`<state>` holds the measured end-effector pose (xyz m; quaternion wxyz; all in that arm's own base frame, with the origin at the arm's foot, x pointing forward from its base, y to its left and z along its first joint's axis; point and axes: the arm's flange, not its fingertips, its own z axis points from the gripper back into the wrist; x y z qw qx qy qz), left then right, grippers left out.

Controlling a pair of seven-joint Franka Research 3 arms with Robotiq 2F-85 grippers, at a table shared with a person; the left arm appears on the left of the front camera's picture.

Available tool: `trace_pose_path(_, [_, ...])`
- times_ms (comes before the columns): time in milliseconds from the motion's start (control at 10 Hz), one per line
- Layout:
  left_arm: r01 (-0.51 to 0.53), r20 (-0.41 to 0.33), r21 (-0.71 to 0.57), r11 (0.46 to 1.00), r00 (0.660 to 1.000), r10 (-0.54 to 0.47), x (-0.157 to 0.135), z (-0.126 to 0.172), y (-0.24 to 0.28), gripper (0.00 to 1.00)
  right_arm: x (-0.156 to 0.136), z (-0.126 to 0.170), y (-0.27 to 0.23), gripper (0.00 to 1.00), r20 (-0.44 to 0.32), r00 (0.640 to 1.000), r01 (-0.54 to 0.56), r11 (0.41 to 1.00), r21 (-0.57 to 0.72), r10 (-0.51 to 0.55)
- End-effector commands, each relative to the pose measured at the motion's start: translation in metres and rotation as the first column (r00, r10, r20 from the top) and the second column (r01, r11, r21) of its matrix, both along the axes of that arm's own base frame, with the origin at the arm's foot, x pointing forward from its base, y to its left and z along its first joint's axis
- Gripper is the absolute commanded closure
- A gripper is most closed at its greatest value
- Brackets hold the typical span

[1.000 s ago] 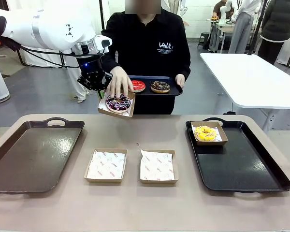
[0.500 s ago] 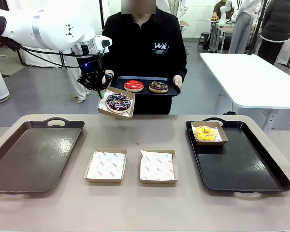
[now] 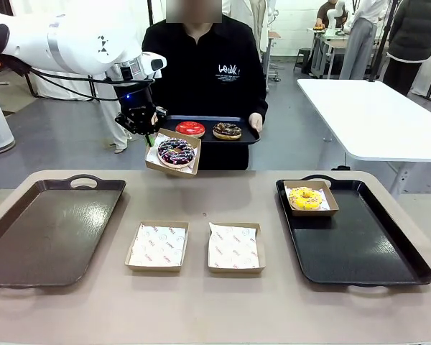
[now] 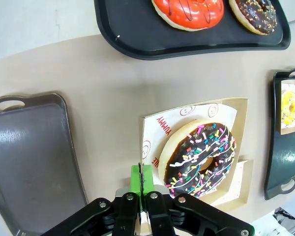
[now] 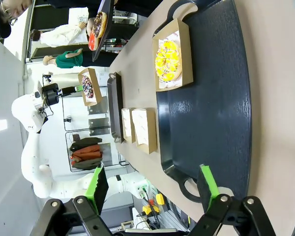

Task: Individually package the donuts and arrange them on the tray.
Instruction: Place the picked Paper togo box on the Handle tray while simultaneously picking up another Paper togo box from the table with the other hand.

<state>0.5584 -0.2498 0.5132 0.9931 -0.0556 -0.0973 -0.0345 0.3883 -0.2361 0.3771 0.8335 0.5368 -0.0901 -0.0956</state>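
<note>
My left gripper [image 3: 146,129] is shut on the edge of a paper-lined cardboard box [image 3: 160,162], held in the air over the table's far part. A dark purple donut [image 3: 176,152] with sprinkles lies in that box. In the left wrist view the green pads [image 4: 137,178] pinch the box's rim [image 4: 146,142] beside the donut [image 4: 201,156]. Behind it the person holds a small dark tray [image 3: 246,136] with a red donut [image 3: 190,129] and a chocolate donut [image 3: 227,131]. A yellow donut [image 3: 305,198] sits boxed on the black tray [image 3: 359,251]. My right gripper [image 5: 152,182] stands open above that tray's near end [image 5: 206,113].
Two paper-lined boxes without donuts [image 3: 158,246] [image 3: 233,246] lie at the table's middle front. A brown tray [image 3: 50,230] with nothing on it takes the left side. A white table [image 3: 373,115] stands at the back right, with people beyond it.
The person's hand has left the purple donut in my held box and gone back to the small tray. That tray has shifted slightly left. My left gripper has stayed put.
</note>
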Motion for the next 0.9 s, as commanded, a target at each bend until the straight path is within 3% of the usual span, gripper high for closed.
trace_pose_path(0, [0.004, 0.001, 0.002, 1.0, 1.0, -0.004, 0.0, 0.001, 0.002, 1.0, -0.001, 0.0, -0.001, 0.05, -0.004, 1.0, -0.003, 1.0, -0.001, 0.003])
trace_pose_path(600, [0.004, 0.001, 0.002, 1.0, 1.0, -0.004, 0.0, 0.001, 0.002, 1.0, 0.0, 0.0, 0.0, 0.05, 0.0, 1.0, 0.0, 1.0, 0.0, 0.0])
trace_pose_path(700, [0.0, 0.0, 0.0, 1.0, 1.0, 0.0, 0.0, 0.0, 0.0, 0.99, 0.0, 0.012, 0.002, 0.05, 0.042, 0.997, 0.061, 0.998, -0.033, -0.06])
trace_pose_path(800, [0.02, 0.01, -0.006, 1.0, 1.0, -0.02, -0.007, 0.013, 0.013, 0.99, -0.002, 0.031, 0.012, 0.05, 0.078, 0.996, 0.047, 0.996, -0.075, -0.042])
